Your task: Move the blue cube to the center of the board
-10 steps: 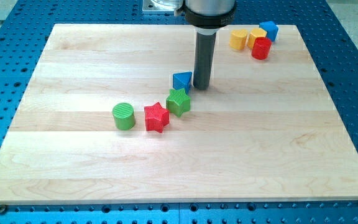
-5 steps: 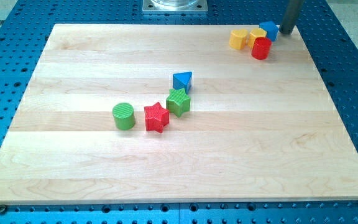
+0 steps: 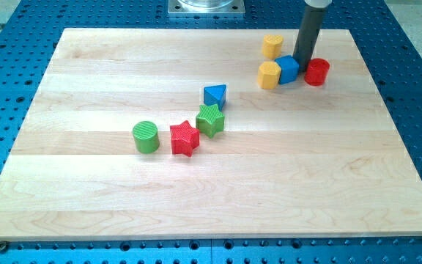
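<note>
Pushed inward from the board's (image 3: 387,147) top edge, blue cube (image 3: 288,70) touches my tip (image 3: 303,63).

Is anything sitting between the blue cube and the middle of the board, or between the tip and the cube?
Yes. A yellow block touches the blue cube on its left in the view, the side facing the board's center. Farther along, the blue triangular block and green star sit near the center. My tip is right against the cube; nothing separates them.

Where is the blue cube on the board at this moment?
The blue cube sits near the view's top right of the board, touching a yellow block on its left and close to the red cylinder on its right; my tip is just behind it.
</note>
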Available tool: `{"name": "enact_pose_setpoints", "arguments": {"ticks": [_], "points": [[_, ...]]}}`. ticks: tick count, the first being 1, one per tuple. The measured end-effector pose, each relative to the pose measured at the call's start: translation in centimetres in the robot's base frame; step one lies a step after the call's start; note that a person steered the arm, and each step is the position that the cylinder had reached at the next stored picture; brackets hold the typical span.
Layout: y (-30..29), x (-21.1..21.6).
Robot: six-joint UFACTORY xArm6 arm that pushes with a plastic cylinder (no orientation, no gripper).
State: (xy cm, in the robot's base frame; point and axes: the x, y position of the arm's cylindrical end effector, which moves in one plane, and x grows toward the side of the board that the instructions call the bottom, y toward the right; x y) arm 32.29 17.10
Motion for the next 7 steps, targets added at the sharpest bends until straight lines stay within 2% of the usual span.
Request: {"name": "enact_pose_setpoints", "arguments": {"ticks": [2, 3, 5, 6, 7], "points": [[-5.1, 4.3], [-5.2, 6.7], [-11.0, 3.5], [-10.4, 1.9], [-13.2, 0.0]]}}
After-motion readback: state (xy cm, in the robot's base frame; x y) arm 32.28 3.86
